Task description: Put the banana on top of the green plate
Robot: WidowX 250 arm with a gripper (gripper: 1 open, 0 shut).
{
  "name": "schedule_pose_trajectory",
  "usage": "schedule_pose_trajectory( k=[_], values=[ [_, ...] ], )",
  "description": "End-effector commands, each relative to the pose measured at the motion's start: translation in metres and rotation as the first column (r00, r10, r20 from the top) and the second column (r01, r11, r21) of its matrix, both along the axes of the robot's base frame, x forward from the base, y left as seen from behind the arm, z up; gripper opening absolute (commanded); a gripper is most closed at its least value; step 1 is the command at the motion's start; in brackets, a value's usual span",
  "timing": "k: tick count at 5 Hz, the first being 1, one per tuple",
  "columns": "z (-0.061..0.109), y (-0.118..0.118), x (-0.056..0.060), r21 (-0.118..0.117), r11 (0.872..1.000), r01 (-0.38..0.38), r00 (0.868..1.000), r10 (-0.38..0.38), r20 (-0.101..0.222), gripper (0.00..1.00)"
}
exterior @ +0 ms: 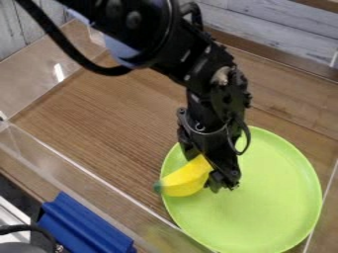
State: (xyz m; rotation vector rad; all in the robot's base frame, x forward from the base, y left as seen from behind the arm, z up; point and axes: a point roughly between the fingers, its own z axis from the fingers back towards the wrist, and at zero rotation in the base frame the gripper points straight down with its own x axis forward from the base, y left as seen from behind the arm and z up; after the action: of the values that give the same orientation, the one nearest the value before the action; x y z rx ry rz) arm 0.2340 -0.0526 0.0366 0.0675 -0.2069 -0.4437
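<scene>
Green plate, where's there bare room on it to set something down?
The green plate is bare across its right half, out to the rim. Its left edge is crowded: the banana lies there with its right end between the gripper's jaws.

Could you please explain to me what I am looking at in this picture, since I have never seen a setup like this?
This is one view from a camera looking down at a wooden table with low clear walls around it. The dark jointed machine coming in from the top is a robot arm. At its lower end is the gripper, whose jaws point nearly straight down. On the table lies a large round green plate. A small yellow toy banana rests at the plate's left edge, partly hanging over the rim, its right end between the gripper's jaws. The jaws are closing on the banana to grasp it. Something blue sits at the bottom left.
</scene>
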Motion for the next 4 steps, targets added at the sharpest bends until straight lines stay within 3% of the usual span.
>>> schedule_pose_trajectory(
  k=[1, 4],
  values=[
    [-0.001, -0.002, 0.003, -0.003, 1.0, 0.004, 1.0, -0.004, 0.013, 0.0],
    [0.014, -0.007, -0.003, -0.02, 1.0, -0.012, 1.0, 0.012, -0.019, 0.0]
  ],
)
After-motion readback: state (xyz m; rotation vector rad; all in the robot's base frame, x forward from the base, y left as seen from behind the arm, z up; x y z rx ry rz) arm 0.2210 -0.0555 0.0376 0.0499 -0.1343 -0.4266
